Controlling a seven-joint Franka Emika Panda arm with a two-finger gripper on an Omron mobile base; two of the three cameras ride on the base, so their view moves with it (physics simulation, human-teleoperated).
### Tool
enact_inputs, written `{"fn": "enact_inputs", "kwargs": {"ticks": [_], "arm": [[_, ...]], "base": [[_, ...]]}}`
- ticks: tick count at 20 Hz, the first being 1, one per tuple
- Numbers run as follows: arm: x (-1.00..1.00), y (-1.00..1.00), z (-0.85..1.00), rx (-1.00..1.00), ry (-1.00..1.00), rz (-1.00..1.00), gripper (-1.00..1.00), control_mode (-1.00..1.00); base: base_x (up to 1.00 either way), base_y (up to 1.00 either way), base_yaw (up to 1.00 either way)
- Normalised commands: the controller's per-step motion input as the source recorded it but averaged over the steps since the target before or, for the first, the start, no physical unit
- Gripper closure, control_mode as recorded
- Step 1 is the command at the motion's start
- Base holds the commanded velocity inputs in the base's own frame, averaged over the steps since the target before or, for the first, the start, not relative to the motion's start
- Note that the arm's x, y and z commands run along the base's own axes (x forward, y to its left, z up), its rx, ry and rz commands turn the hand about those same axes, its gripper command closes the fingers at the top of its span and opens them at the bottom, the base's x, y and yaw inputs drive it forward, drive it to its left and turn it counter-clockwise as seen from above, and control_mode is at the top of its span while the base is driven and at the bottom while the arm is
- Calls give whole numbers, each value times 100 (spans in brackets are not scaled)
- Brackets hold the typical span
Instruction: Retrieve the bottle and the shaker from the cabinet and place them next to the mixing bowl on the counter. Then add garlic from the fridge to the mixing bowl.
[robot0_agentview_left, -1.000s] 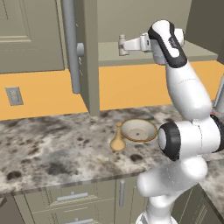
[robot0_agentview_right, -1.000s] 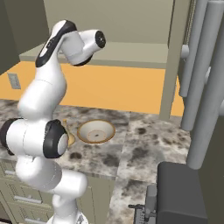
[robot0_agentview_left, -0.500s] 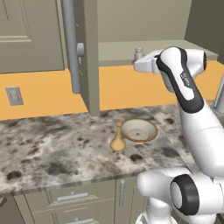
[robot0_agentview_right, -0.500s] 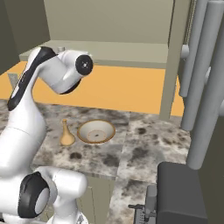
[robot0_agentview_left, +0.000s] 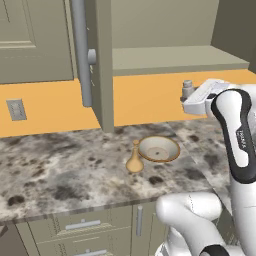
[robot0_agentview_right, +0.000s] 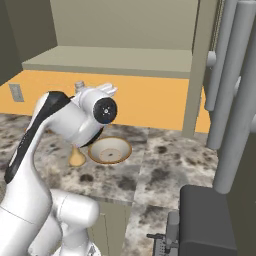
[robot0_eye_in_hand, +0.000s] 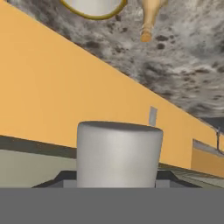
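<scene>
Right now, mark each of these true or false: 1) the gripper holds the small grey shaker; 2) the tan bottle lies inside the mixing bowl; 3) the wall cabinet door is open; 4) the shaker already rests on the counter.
1) True. The gripper is shut on the small grey cylindrical shaker, carried in front of the orange wall.
2) False. The tan narrow-necked bottle stands upright on the speckled granite counter just beside the shallow round tan mixing bowl, not in it.
3) True. The olive-grey wall cabinet has its door swung out, showing a bare shelf.
4) False. The shaker is in the air, held above the counter, off to one side of the bowl.
</scene>
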Motion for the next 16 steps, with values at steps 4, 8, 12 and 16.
{"fn": "enact_inputs", "kwargs": {"ticks": [4,8,12,16], "arm": [[-28,-41,-87,-17,0,-6,100,-100],[-4,-65,-68,-8,0,-1,100,-100],[0,-32,-62,-6,0,0,100,-100],[0,-34,-56,-2,6,0,100,-100]], "base": [[0,0,0],[0,0,0],[0,0,0],[0,0,0]]}}
